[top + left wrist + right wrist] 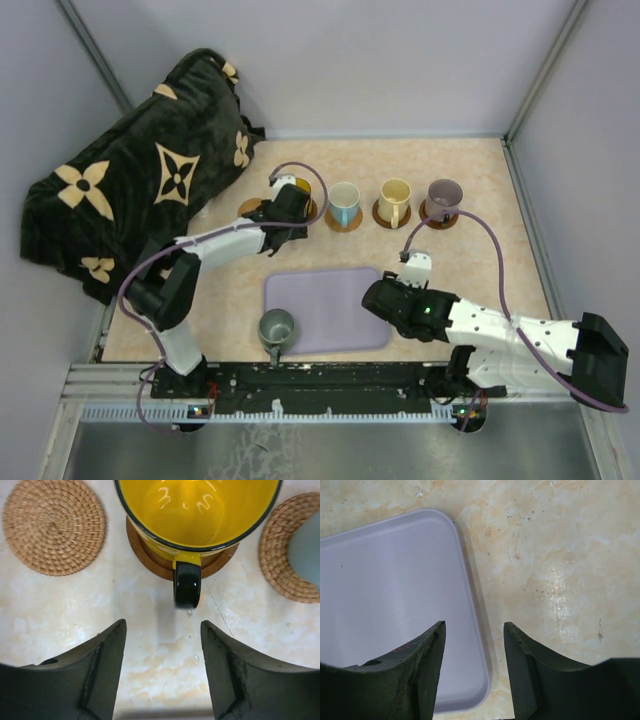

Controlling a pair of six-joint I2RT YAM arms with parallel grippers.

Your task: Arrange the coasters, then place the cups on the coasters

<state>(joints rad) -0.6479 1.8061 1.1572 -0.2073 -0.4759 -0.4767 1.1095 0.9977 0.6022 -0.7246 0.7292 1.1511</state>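
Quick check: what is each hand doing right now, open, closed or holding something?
Left hand: open, empty, facing the handle of the yellow mug.
Right hand: open, empty, over the edge of the lavender tray.

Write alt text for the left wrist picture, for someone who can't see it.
A yellow mug with a black handle sits on a dark brown coaster, just ahead of the open, empty left pincer. A bare woven coaster lies top left; a second woven coaster shows at the right edge.

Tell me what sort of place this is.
Probably a robot lab test cell, not a home: plain grey panel walls box in a marble-look tabletop, with the left arm and right arm bolted to a metal rail at its near edge.
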